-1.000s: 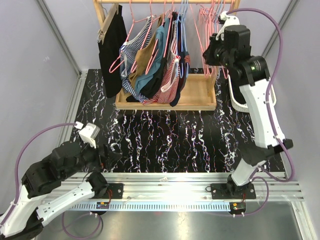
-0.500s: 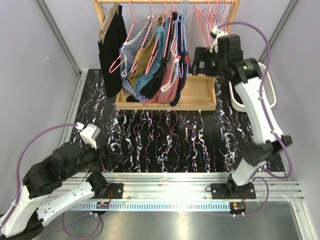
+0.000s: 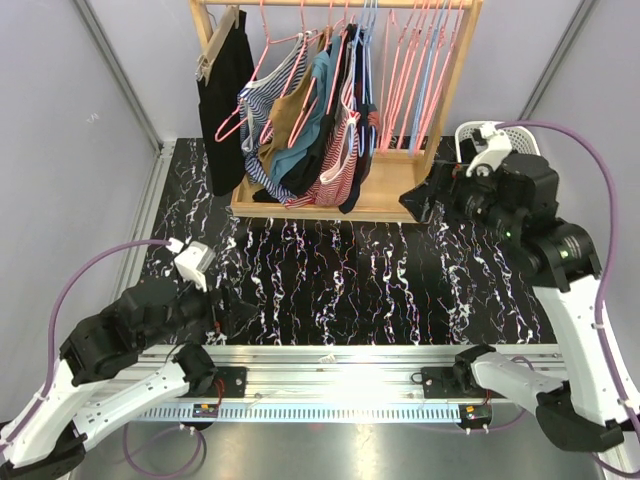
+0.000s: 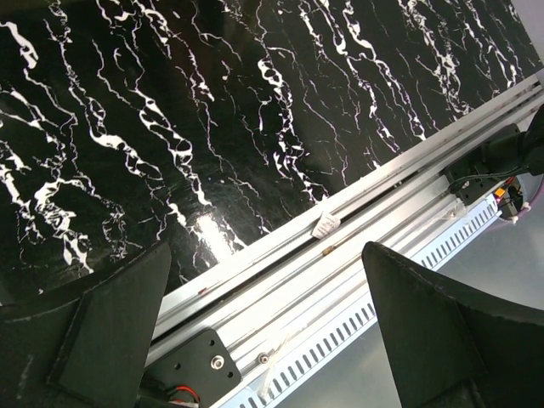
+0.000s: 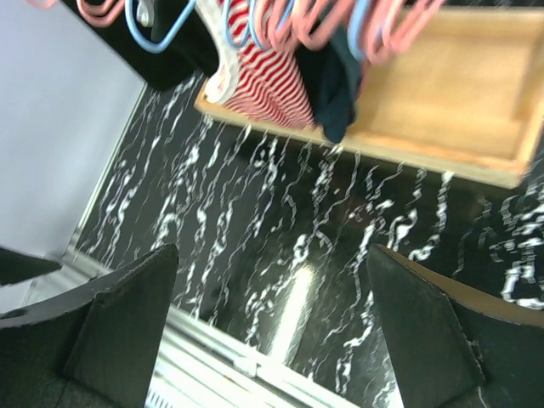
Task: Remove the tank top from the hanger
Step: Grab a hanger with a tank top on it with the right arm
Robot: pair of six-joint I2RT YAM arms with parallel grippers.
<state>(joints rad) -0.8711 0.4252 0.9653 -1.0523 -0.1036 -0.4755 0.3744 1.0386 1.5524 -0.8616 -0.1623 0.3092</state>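
Black marbled table (image 3: 330, 280) carries a wooden rack (image 3: 400, 190) at its far side. The red-striped tank top (image 3: 340, 160) hangs there among other garments (image 3: 285, 130), long axis vertical, straps up, hem down. Right gripper (image 3: 418, 200) sits beside the rack's base, jaws wide apart and empty. Left gripper (image 3: 232, 312) is likewise agape at the near edge.

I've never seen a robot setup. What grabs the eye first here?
A wooden rack stands at the far edge, crowded with striped and plain tops on pink hangers. In front of it spreads a black table veined in white. The right arm is raised near the rack and the left arm sits low at the near edge, both with open jaws.
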